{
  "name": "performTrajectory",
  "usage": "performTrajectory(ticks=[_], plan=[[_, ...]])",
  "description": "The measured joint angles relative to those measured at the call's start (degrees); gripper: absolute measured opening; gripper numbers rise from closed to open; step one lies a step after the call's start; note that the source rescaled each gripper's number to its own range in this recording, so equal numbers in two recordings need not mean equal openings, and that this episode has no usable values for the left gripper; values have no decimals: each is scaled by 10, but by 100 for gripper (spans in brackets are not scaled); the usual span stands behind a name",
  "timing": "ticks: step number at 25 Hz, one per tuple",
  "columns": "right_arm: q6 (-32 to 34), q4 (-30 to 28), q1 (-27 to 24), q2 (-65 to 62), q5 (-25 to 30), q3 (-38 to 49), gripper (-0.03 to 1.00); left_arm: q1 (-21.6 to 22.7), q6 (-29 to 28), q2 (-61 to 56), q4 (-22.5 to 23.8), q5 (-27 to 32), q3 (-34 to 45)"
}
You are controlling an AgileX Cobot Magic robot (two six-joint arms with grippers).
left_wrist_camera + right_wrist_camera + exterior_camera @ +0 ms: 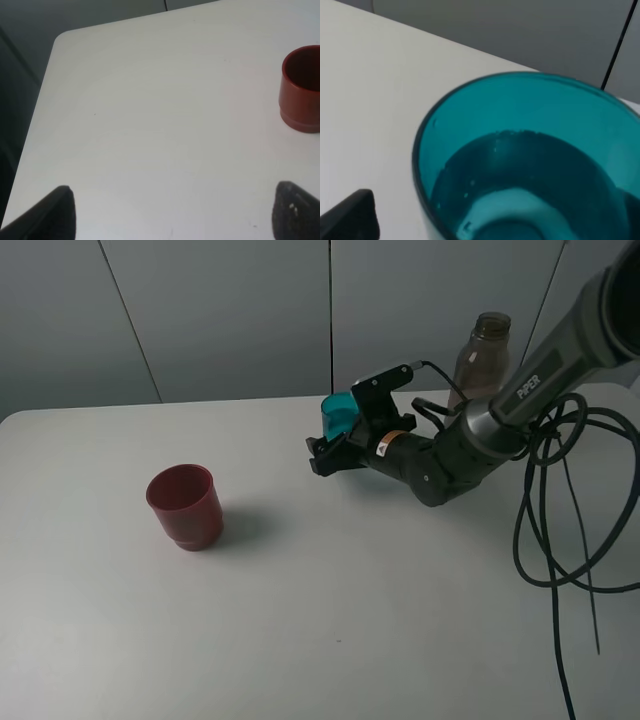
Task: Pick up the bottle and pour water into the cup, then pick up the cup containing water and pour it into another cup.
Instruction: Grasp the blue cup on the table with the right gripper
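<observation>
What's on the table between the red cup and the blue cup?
Just bare white table, until the right hand poking out beside the teal-blue cup. The high camera shows it.

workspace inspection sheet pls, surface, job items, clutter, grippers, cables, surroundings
surface: white table, bare apart from the job's things
bottle: upright, uncapped, back right behind the right arm
teal cup: holds water, at the right gripper
red cup: upright, alone on the left
clutter: nothing seen
left gripper: open, nothing between fingers
right gripper: at the teal cup, grip unclear
cables: black loops hang from the right arm over the table
surroundings: grey wall panels
</observation>
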Motion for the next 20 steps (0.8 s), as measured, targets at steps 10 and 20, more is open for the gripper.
performTrajectory(ticks=[10, 20], plan=[[-2, 6, 0, 34, -23, -15, 93, 0, 0, 0, 0, 0, 0], [1, 17, 0, 52, -67, -24, 93, 0, 0, 0, 0, 0, 0]])
